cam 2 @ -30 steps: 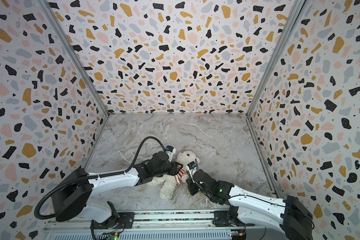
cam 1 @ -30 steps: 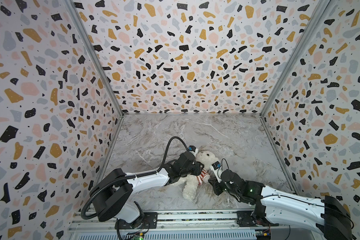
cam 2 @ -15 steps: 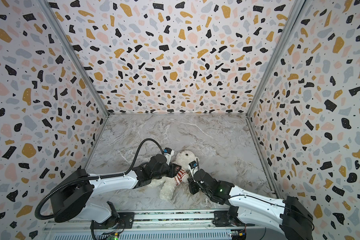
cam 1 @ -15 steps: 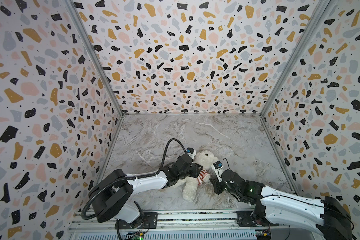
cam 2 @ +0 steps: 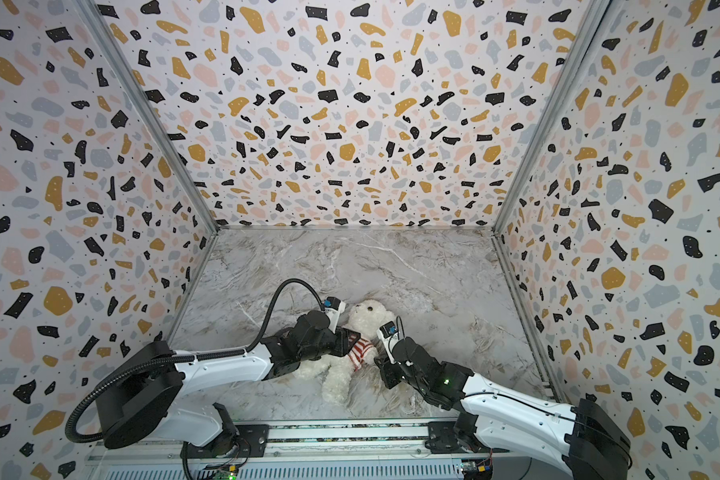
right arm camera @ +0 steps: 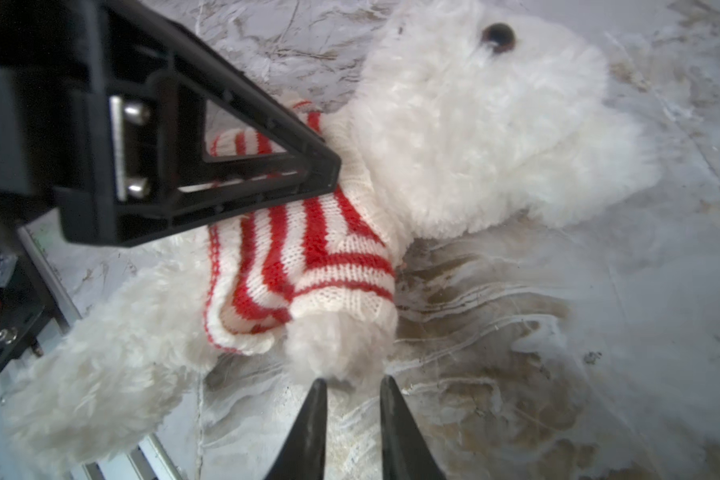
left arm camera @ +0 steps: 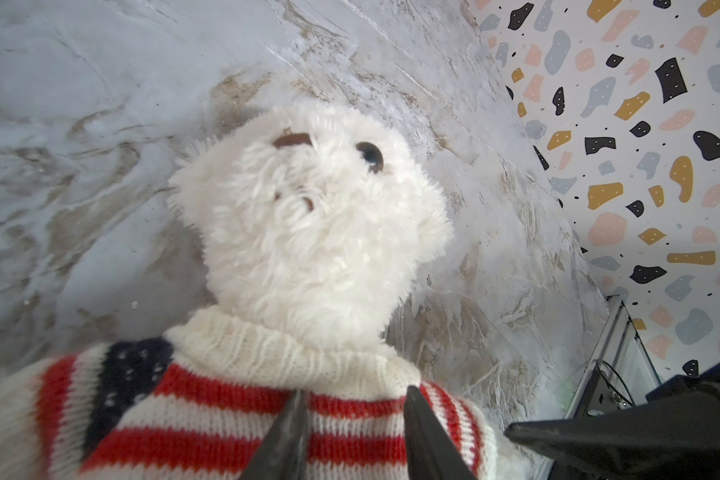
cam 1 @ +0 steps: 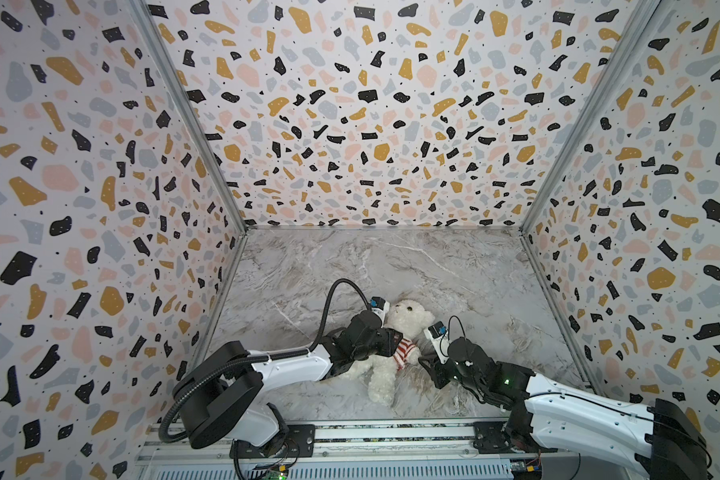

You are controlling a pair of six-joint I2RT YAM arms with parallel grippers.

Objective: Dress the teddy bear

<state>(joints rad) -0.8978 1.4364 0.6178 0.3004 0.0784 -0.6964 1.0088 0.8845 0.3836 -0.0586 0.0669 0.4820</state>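
The white teddy bear [cam 1: 408, 318] [cam 2: 368, 316] lies on its back near the front of the marble floor. It wears a red-and-white striped sweater [cam 1: 404, 353] [left arm camera: 225, 399] with a navy starred patch. My left gripper [cam 1: 396, 344] [left arm camera: 352, 392] reaches over its chest. Its jaws stand apart, and both tips rest on the stripes just below the collar with no fold pinched between them. My right gripper [cam 1: 422, 359] [right arm camera: 352, 382] is open. Its tips sit just off the bear's furry paw [right arm camera: 333, 349], which pokes out of a sleeve. The left gripper's finger [right arm camera: 267, 166] crosses the right wrist view.
Terrazzo-patterned walls [cam 1: 371, 124] enclose the marble floor [cam 1: 433, 266] on three sides. A metal rail [cam 1: 350, 440] carrying both arm bases runs along the front edge. The left arm's black cable [cam 1: 333, 291] loops up behind its wrist.
My right gripper's jaws have parted and now stand off the bear's paw. The left gripper stays on the bear's chest, hardly moved.
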